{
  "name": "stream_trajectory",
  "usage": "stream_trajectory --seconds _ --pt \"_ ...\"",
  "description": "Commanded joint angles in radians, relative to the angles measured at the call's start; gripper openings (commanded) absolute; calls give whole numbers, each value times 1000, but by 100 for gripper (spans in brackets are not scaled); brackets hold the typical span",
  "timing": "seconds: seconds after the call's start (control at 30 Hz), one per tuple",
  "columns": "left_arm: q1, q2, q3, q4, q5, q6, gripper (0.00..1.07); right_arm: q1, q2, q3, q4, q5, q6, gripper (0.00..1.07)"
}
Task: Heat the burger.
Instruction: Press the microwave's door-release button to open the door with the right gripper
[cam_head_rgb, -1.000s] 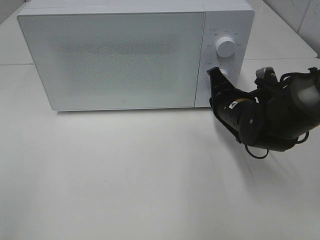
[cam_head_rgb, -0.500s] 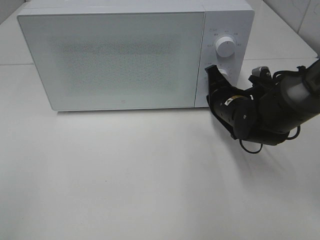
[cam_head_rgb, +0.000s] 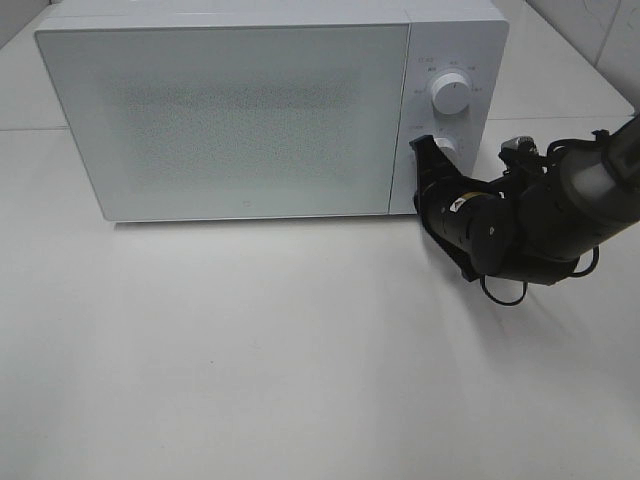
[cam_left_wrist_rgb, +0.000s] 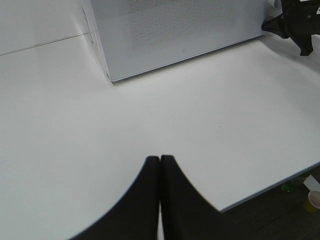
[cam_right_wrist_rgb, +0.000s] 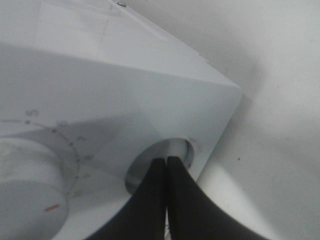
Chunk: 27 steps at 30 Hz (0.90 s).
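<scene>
The right end effector (cam_head_rgb: 427, 148), fingers pinched together and holding nothing, had its tips at the button below the dial (cam_right_wrist_rgb: 176, 149) of the microwave (cam_head_rgb: 230, 110). Closed tips could press the button. They might skid off its rim, or shove the oven back across the tabletop (cam_head_rgb: 250, 350). The burger showed nowhere — presumably behind the shut door. The left end effector (cam_left_wrist_rgb: 160, 160) hung closed, empty.
</scene>
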Motion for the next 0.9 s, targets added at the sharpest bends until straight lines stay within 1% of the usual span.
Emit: stream_trajectory --seconds 0.03,0.1,0.17,0.43,0.53,0.6,0.77,0.9 --pt "0 -22 1 -1 0 2 0 -9 -7 -51 -46 -85 6 0" --pt "0 -22 1 -1 0 2 0 -9 -7 -53 -46 -90 6 0" --pt "0 -22 1 -1 0 2 0 -9 5 -58 -49 -135 6 0" --pt "0 -22 1 -1 0 2 0 -9 9 -70 -49 -151 9 0" --pt "0 -22 1 -1 0 2 0 -9 10 -75 -49 -150 9 0" --pt "0 -22 1 -1 0 2 0 -9 12 -102 -67 -143 9 0" --pt "0 -22 1 -1 0 2 0 -9 13 -129 -77 -140 9 0" --pt "0 -22 1 -1 0 2 0 -9 13 -126 -71 -126 9 0"
